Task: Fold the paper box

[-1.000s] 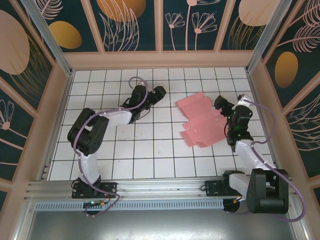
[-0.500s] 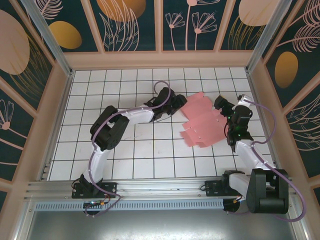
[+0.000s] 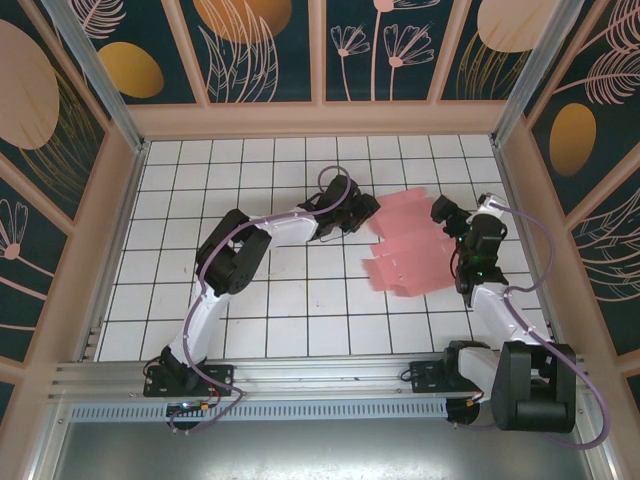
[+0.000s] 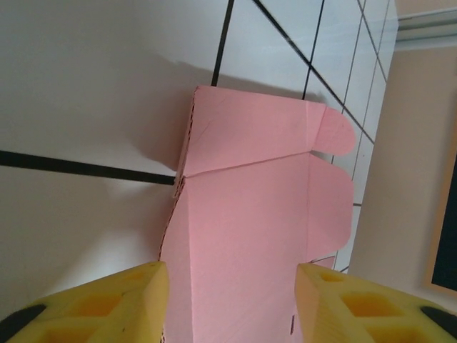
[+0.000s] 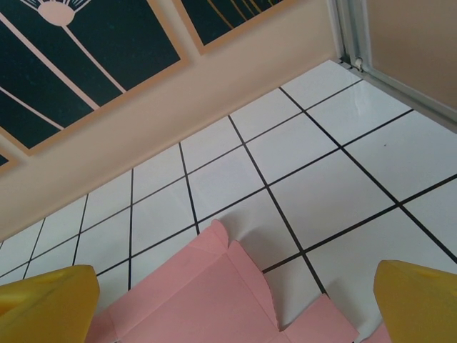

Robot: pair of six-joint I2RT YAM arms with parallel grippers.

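Top external | paper box (image 3: pixel 412 250) flat on tiled table (image 3: pixel 280 300) between the 2 grippers | left gripper (image 3: pixel 362 213) at its left edge, fingers apart, nothing pinched | right gripper (image 3: pixel 441 212) just beside its right edge, spread wide

I counted one pink paper box (image 3: pixel 410 245), a single flat sheet, on one tiled table (image 3: pixel 280 310). There were two arms, the left arm (image 3: pixel 240 255) and the right arm (image 3: pixel 492 300), and two grippers, the left gripper (image 3: pixel 363 212) and the right gripper (image 3: pixel 440 211), each with two yellow fingers (image 4: pixel 121 304).
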